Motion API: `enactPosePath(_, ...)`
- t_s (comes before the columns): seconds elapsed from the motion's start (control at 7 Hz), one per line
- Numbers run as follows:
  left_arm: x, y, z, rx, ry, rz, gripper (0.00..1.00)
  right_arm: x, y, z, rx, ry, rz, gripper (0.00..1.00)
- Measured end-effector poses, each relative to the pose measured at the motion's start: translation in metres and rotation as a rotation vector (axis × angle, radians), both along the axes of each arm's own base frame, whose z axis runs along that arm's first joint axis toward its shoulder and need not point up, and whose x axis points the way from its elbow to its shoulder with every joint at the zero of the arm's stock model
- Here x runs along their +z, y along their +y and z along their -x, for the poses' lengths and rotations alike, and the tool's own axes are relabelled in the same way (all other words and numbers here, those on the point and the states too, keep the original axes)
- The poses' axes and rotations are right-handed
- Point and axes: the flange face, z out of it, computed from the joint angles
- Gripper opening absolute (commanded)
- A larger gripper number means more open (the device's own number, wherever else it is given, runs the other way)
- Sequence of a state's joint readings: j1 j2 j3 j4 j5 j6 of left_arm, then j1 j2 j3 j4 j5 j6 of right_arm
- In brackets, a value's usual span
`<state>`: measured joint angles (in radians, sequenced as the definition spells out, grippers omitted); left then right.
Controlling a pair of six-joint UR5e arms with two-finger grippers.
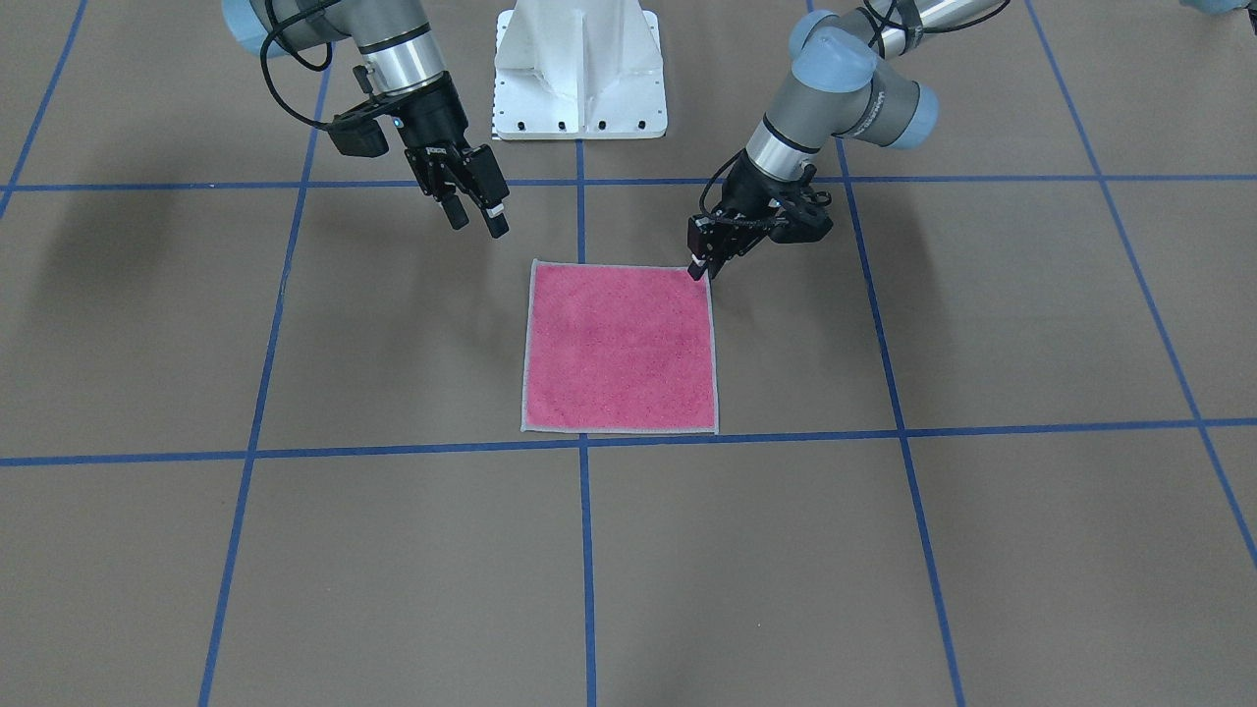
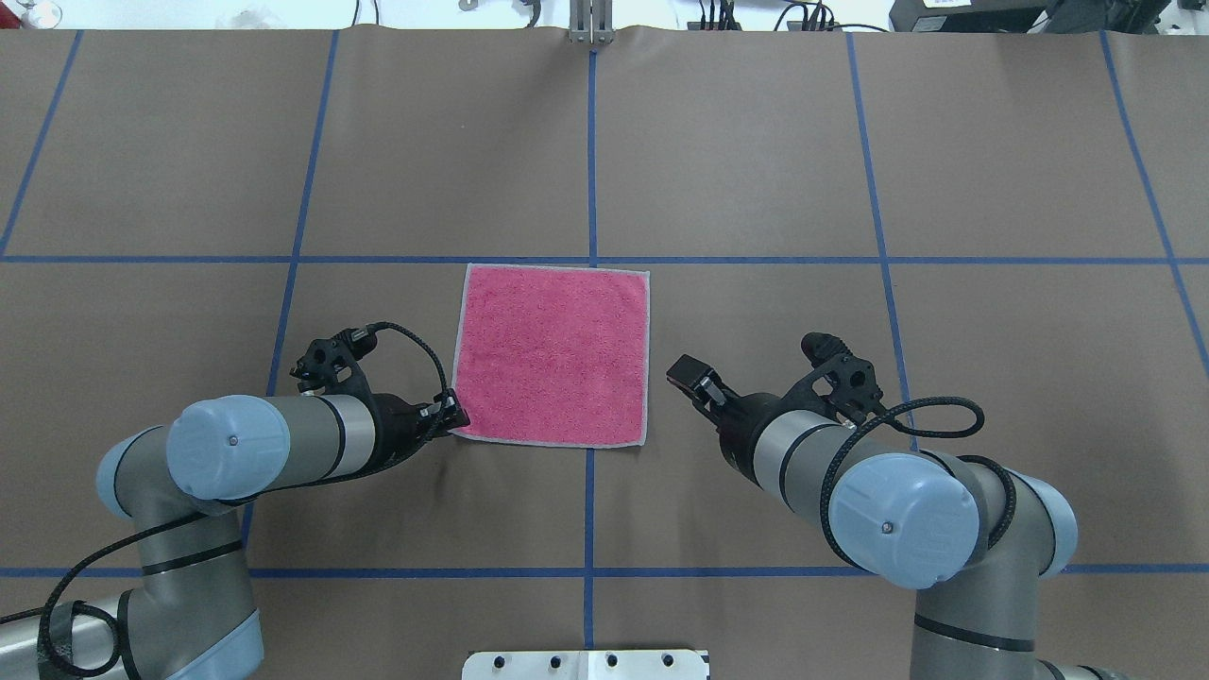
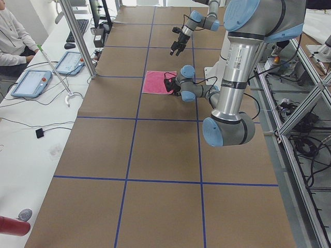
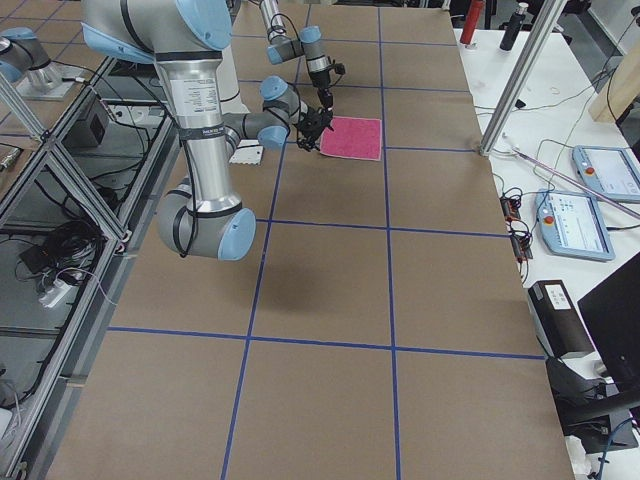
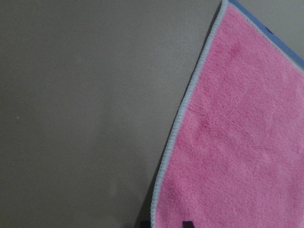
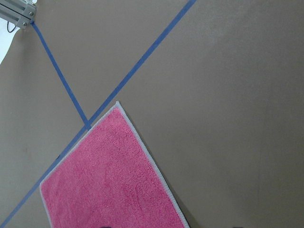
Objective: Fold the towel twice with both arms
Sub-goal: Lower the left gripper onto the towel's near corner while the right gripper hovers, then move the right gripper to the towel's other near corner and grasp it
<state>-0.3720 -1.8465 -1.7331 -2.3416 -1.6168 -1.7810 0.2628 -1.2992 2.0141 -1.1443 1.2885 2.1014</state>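
Observation:
The towel [image 1: 619, 349] [image 2: 553, 354] lies flat on the brown table, pink face up, with its pale grey edge showing all round. My left gripper [image 1: 699, 268] [image 2: 457, 414] is down at the towel's near-left corner, and its tips are part open at that corner. In the left wrist view the towel [image 5: 237, 142] fills the right side, its stitched edge running down between two dark fingertips at the bottom. My right gripper [image 1: 476, 218] [image 2: 688, 376] hangs open above the table, a little off the near-right corner and holding nothing. The right wrist view shows the towel [image 6: 114, 180] at lower left.
The white pedestal base [image 1: 579, 69] stands between the arms at the robot's edge. Blue tape lines [image 2: 591, 151] grid the brown table. A person [image 3: 13, 36] sits at a side desk with tablets [image 3: 31, 82] beyond the table's far edge.

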Motion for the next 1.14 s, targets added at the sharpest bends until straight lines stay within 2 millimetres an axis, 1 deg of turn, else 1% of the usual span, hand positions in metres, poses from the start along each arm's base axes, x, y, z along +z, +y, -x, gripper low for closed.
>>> enactPosePath(0.14,0.001,0.000,0.000,0.001,-0.003,0.000,0.34,0.001,0.000,0.000,0.000,0.002,0.000,0.89)
enactPosePath(0.29,0.001,0.001,-0.001,0.002,-0.005,0.000,0.27,0.002,0.000,0.000,0.000,0.003,0.000,0.89)
enactPosePath(0.43,0.000,0.001,-0.001,0.002,-0.004,-0.001,0.09,0.002,0.000,-0.001,0.000,0.004,0.000,0.88)
enactPosePath(0.57,0.000,0.001,-0.001,0.002,-0.003,-0.001,0.00,0.002,0.000,-0.001,-0.001,0.004,0.000,0.87)
enactPosePath(0.71,0.000,0.001,-0.001,0.002,-0.004,-0.001,0.00,0.002,0.000,0.000,-0.001,0.005,0.001,0.74)
enactPosePath(0.86,0.000,0.001,0.000,0.000,-0.003,-0.002,0.00,0.004,-0.001,0.001,0.001,0.007,0.003,0.68)
enactPosePath(1.0,-0.003,0.001,0.000,-0.003,0.001,-0.006,0.00,0.007,-0.002,0.006,0.005,0.012,0.012,0.71)
enactPosePath(1.14,-0.006,0.001,0.001,-0.004,0.007,-0.009,0.00,0.011,-0.002,0.014,0.011,0.014,0.030,0.72)
